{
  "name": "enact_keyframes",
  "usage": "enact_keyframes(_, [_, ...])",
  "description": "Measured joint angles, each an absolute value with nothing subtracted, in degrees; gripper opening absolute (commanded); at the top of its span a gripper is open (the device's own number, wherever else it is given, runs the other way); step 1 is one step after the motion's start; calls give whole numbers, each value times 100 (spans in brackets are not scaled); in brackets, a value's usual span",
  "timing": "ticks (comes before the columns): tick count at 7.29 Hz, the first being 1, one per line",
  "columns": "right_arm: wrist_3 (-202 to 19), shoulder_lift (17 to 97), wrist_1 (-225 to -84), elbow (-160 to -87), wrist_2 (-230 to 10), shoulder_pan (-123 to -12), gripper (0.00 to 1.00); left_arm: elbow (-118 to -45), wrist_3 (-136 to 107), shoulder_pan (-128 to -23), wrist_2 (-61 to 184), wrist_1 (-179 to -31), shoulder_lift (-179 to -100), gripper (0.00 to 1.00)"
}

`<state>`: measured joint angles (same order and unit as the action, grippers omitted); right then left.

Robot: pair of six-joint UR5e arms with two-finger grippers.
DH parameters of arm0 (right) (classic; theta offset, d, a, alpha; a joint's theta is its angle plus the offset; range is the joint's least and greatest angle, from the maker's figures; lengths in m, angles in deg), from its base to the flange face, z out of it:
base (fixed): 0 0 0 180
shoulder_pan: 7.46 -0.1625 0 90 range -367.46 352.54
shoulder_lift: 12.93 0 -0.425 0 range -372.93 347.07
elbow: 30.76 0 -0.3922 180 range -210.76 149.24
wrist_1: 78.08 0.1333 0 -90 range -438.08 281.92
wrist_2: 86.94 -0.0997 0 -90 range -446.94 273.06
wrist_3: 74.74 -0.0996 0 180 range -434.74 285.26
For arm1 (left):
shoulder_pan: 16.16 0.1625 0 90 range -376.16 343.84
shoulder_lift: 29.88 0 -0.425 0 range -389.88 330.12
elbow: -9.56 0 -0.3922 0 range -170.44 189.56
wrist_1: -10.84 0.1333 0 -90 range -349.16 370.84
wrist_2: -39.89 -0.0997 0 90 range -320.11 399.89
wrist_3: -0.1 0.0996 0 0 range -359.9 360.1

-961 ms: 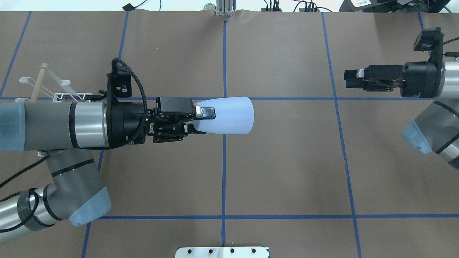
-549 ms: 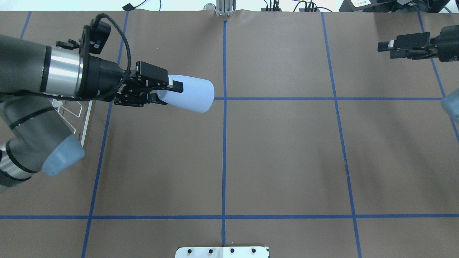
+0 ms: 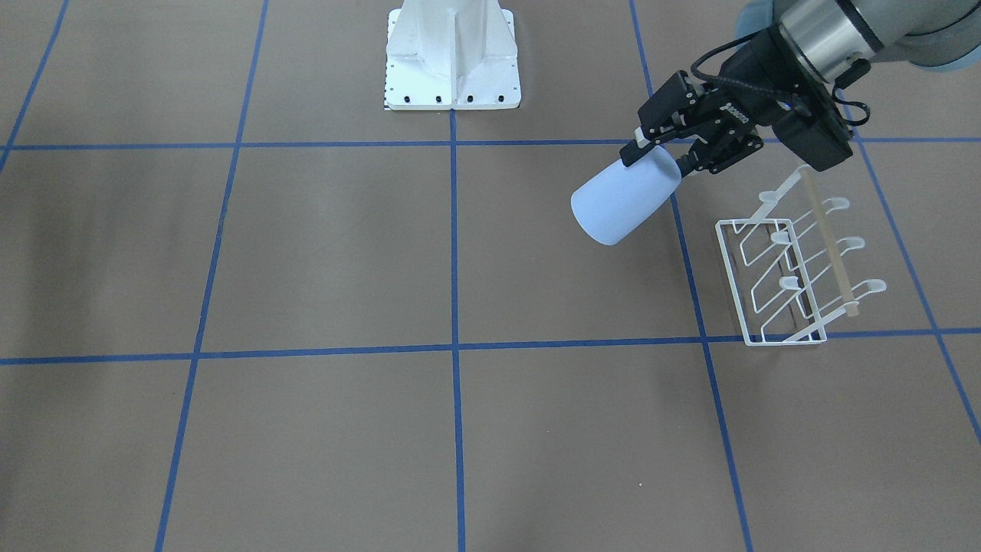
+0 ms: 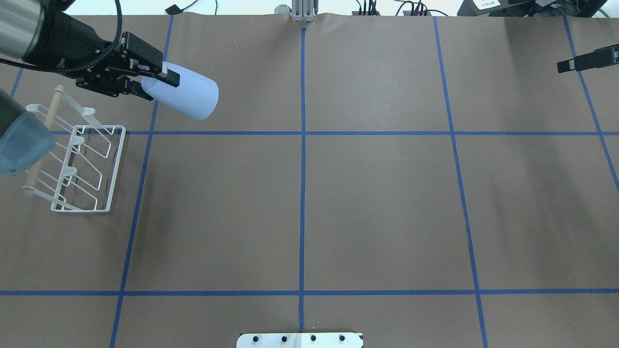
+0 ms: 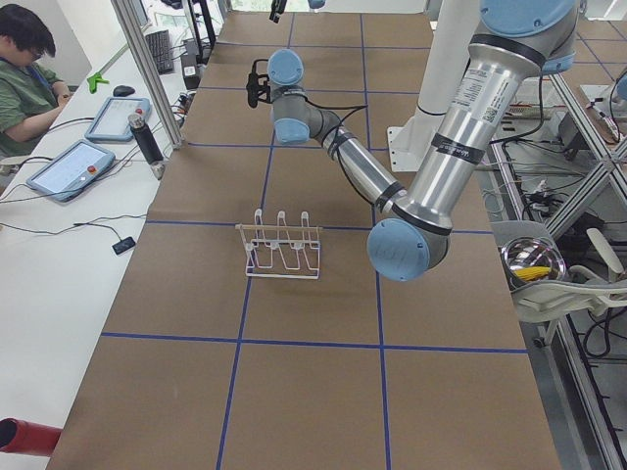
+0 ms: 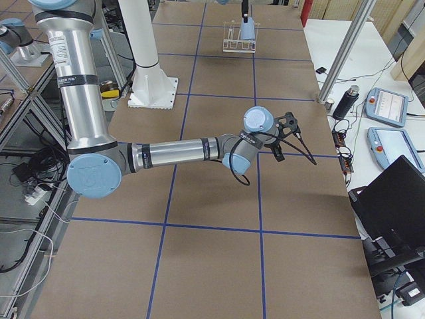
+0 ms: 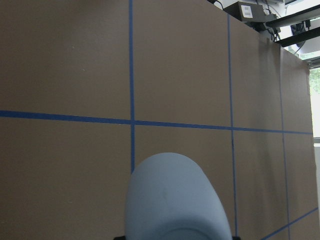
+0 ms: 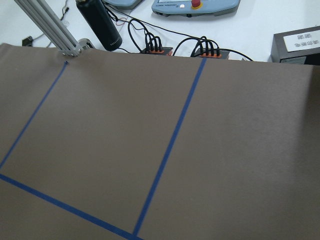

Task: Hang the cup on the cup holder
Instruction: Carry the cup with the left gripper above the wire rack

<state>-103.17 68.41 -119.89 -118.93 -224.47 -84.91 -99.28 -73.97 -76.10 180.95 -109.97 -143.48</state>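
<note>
The pale blue-grey cup (image 4: 186,99) is held off the table, tipped mostly upside down with the rim pointing away from the arm. My left gripper (image 4: 157,87) is shut on its base end. The front-facing view shows the left gripper (image 3: 657,157) and cup (image 3: 622,201) too, and the left wrist view shows the cup (image 7: 175,205). The white wire cup holder (image 4: 87,164) with its wooden rod stands on the table at the far left, beside and below the cup, and nothing hangs on it (image 3: 782,284). My right gripper (image 4: 563,65) is at the far right edge, its fingers wide apart and empty.
The white robot base plate (image 4: 300,340) sits at the near table edge. Blue tape lines grid the brown table (image 4: 377,208). An operator (image 5: 24,83) sits at a side desk with tablets. Cables and a black bottle (image 8: 99,22) lie beyond the far edge.
My left arm has swung the cup from the table's middle to the far left, beside the cup holder. My right arm has drawn back toward the far right edge.
</note>
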Motion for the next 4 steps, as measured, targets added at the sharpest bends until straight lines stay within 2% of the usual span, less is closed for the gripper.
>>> enact_keyframes(4, [-7886,7197,-13382,-12005,-21451,-8634,100,-10760,-4512,-8187,17527,-7949,-14318,0])
